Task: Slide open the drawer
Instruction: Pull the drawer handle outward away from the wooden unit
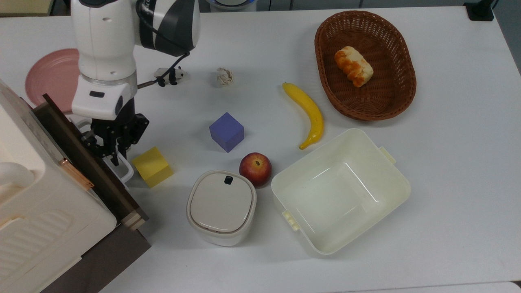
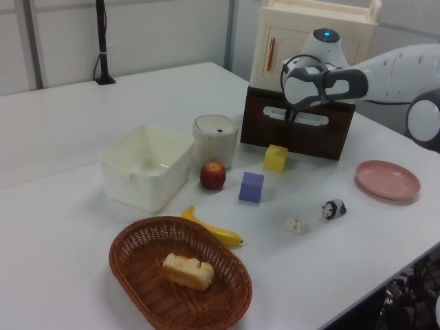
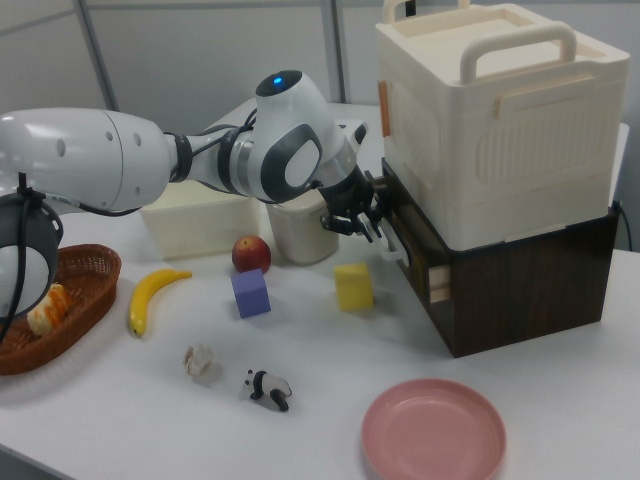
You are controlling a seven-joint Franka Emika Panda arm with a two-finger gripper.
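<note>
The drawer (image 1: 105, 183) has a dark-brown front panel with a white loop handle (image 1: 125, 172). It sticks out a little from under the cream cabinet top (image 1: 44, 211) at the top view's left. My gripper (image 1: 112, 158) points down and is shut on the handle. In the left view the gripper (image 2: 294, 115) sits against the drawer front (image 2: 323, 137). The right view has the gripper (image 3: 372, 228) at the drawer front (image 3: 412, 262), which stands proud of the dark base.
A yellow cube (image 1: 152, 167) lies just right of the handle in the top view. Farther right are a purple cube (image 1: 226, 131), an apple (image 1: 255, 169), a lidded cream container (image 1: 221, 206), a cream tub (image 1: 340, 191), a banana (image 1: 307, 114) and a basket (image 1: 403, 81). A pink plate (image 1: 51, 77) lies behind the arm.
</note>
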